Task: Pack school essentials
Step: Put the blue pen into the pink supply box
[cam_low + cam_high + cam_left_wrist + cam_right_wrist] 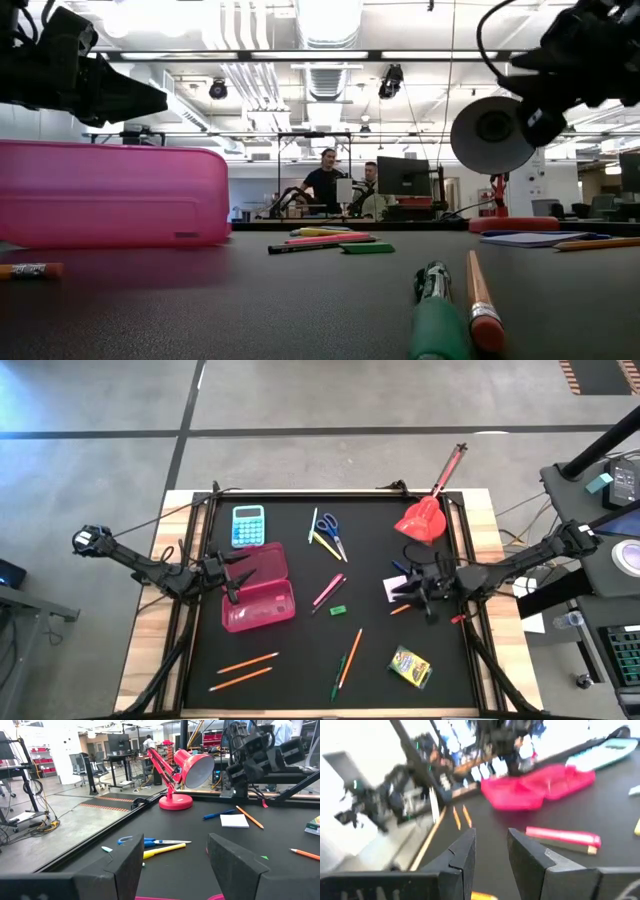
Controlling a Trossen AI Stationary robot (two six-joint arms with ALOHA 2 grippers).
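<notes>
An open pink pencil case (pixel 258 588) lies at the table's left. My left gripper (pixel 235 572) hovers open over it, holding nothing. Blue-handled scissors (pixel 328 532) and a yellow pen (pixel 322 545) lie toward the far side. Pink pens (pixel 328 590) and a green eraser (pixel 338 610) lie mid-table. Orange pencils (pixel 245 662) lie near the front edge, along with a green pen and another pencil (pixel 345 660). The crayon box (pixel 410 666) sits front right. My right gripper (pixel 405 588) is open and empty, raised near a white notepad (pixel 393 588).
A red desk lamp (pixel 425 515) stands at the far right, and a blue calculator (pixel 248 525) lies beyond the case. A blue pen (pixel 218 813) and an orange pencil (pixel 249 817) lie by the notepad. Bare black mat shows between the case and the pink pens.
</notes>
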